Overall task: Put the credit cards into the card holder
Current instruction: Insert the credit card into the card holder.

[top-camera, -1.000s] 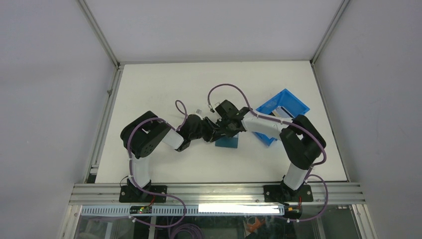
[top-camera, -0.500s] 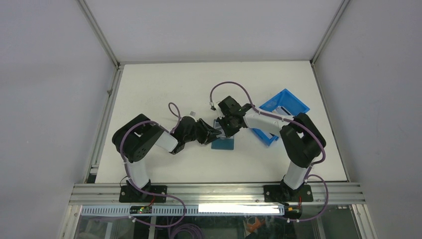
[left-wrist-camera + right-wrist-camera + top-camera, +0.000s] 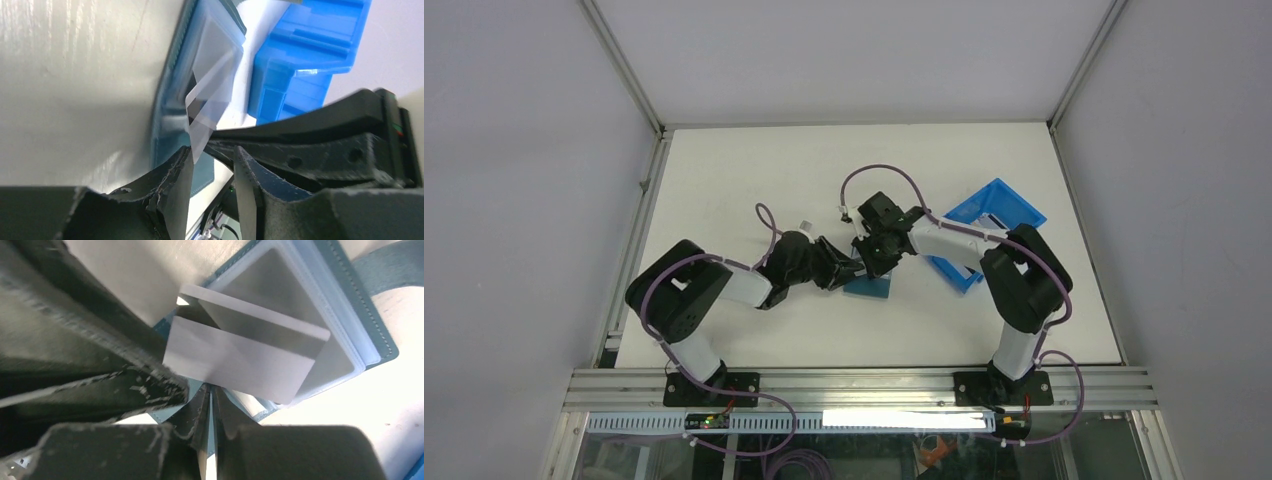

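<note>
The white, matte worktop [image 3: 724, 200] carries a bright-blue moulded plastic bin [image 3: 1014, 200] on its right half, open-topped with ribbed walls. Just left of the bin, near the middle of the worktop, lies the card holder [image 3: 362, 305]. It is a small teal rectangle with a stitched border, opened flat, showing smooth grey pockets with rounded translucent edges. Its snap tab [image 3: 395, 265] sticks out past one corner.

One credit card [image 3: 240, 357], thin, pale grey and crossed by a darker stripe, lies slanted over the open pocket, partly overlapping it rather than fully inside.

Both arms meet over the holder. The left tool [image 3: 212, 150], rough black plastic, has its fingers spread with a clear gap, one tip touching the card's edge. The right tool [image 3: 211, 395] is pressed together, pinching a thin edge of the credit card.
</note>
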Action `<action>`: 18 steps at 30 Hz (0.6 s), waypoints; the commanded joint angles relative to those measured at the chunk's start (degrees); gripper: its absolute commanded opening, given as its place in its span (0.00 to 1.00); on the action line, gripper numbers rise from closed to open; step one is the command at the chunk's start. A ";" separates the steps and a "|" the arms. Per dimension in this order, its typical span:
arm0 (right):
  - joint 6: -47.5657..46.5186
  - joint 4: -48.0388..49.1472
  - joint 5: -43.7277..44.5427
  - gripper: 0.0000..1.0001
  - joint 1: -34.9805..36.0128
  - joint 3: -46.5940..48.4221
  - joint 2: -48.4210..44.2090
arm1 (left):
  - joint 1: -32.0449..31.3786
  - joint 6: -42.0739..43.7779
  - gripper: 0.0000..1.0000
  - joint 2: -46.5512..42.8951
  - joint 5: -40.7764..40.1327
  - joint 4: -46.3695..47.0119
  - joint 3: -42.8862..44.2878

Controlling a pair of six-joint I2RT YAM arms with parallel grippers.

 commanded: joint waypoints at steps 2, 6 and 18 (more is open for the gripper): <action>1.56 0.96 0.87 0.08 0.40 2.59 1.11 | 0.80 3.72 0.37 -6.46 1.49 -5.55 -0.88; 1.71 1.28 0.65 0.08 0.61 2.26 1.01 | 0.75 5.07 0.35 -7.14 2.67 -8.50 -0.60; 0.66 1.49 1.45 0.08 0.54 1.44 -1.45 | 1.20 2.27 0.30 2.20 5.48 -5.04 3.18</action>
